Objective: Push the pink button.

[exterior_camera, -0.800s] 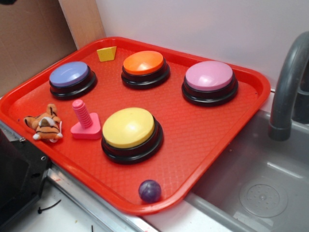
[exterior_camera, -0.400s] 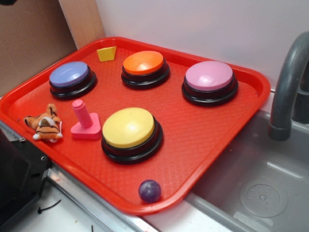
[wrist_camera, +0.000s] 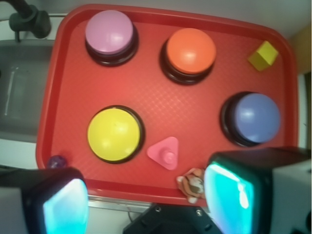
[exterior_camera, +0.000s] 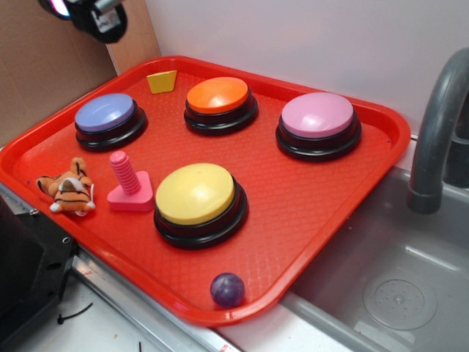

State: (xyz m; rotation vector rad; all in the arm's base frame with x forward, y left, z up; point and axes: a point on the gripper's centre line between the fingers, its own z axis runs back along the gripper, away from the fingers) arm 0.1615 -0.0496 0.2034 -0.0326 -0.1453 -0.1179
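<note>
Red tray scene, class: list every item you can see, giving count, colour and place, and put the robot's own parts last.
tray: 1, red, beside the sink
pink button: 1, light pink on a black base, tray's far right corner
orange button: 1, orange, far middle
lavender-blue button: 1, far left
yellow button: 1, yellow, near middle
pink peg: 1, pink, on a triangular base, left of the yellow button
yellow block: 1, yellow, far edge
toy tiger: 1, orange striped, left edge
ball: 1, purple, near edge
sink: 1, grey, right of the tray
faucet: 1, grey, over the sink
tool: 1, open, high above the tray's near-left side, touching nothing
</note>
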